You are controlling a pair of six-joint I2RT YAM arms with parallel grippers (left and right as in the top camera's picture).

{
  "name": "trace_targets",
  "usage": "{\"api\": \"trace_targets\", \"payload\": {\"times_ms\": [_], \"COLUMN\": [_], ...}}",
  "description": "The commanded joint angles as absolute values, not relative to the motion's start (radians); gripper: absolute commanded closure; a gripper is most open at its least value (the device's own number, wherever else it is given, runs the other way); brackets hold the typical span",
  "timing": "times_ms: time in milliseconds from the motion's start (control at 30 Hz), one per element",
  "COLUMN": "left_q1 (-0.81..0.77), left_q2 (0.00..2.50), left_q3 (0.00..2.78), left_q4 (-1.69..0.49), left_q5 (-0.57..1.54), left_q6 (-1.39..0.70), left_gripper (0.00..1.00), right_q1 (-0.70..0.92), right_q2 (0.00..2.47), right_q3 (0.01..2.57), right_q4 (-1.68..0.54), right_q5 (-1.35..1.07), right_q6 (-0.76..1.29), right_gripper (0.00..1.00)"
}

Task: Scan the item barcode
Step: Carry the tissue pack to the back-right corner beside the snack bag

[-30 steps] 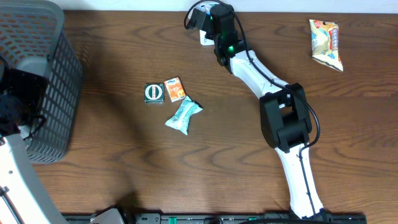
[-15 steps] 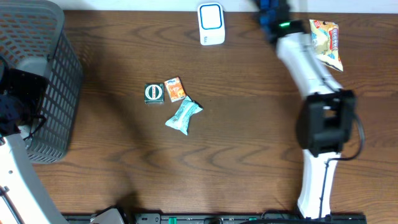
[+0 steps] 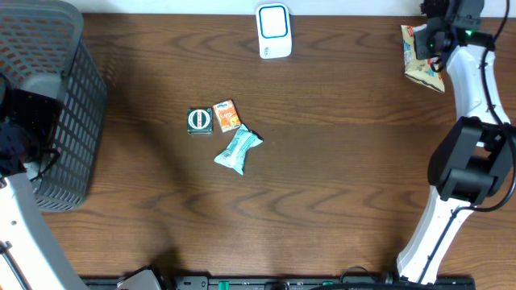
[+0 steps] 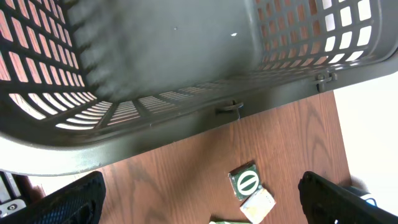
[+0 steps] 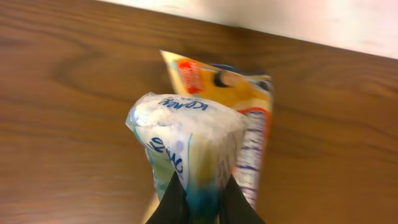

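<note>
The brown table point(image 3: 322, 201) is filling the overhead view. At its left edge a grey lattice basket point(image 3: 76, 113) is standing; in the left wrist view its dark floor and slotted walls are the only things showing inside it. The left gripper point(image 4: 202, 202) is hanging above the basket's near wall with its fingers spread wide and holding nothing.

The right gripper point(image 5: 198, 202) is reaching to the far right corner of the table. Its fingers are pinching the lower end of a white packet point(image 5: 186, 134) with blue print, and this packet is hanging just over a yellow snack bag point(image 3: 423, 56) that is lying flat.

A white scanner point(image 3: 274, 31) is sitting at the far edge, in the middle. Near the table's centre, a teal packet point(image 3: 239, 149), a green packet point(image 3: 199, 121) and an orange packet point(image 3: 227, 115) are lying close together.
</note>
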State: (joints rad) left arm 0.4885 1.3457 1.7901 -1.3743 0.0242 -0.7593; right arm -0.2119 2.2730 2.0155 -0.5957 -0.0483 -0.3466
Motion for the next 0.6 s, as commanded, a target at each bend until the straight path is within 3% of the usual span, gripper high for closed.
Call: {"api": "trace_targets", "payload": {"times_ms": [0,333,567], "left_q1": [0.492,0.492,0.492], "left_q2": [1.346,1.346,1.346], "left_q3": [1.793,1.793,1.793], "left_q4": [-1.376,-1.376,-1.376], "left_q5": [0.019,0.019,0.019], "left_q6": [-0.761,-0.761,-0.761], "left_gripper": [0.02,0.02,0.02], "right_q1": [-0.208,-0.204,-0.219], "right_q2": [2.296,2.392,2.402], "right_q3": [1.999,1.999,1.999], "right_q4": [-0.578,-0.566,-0.591], "right_q5": [-0.212,-0.196,0.094], "right_q6": [-0.306,-0.205,-0.128], "right_gripper": [0.99,0.99,0.96]}}
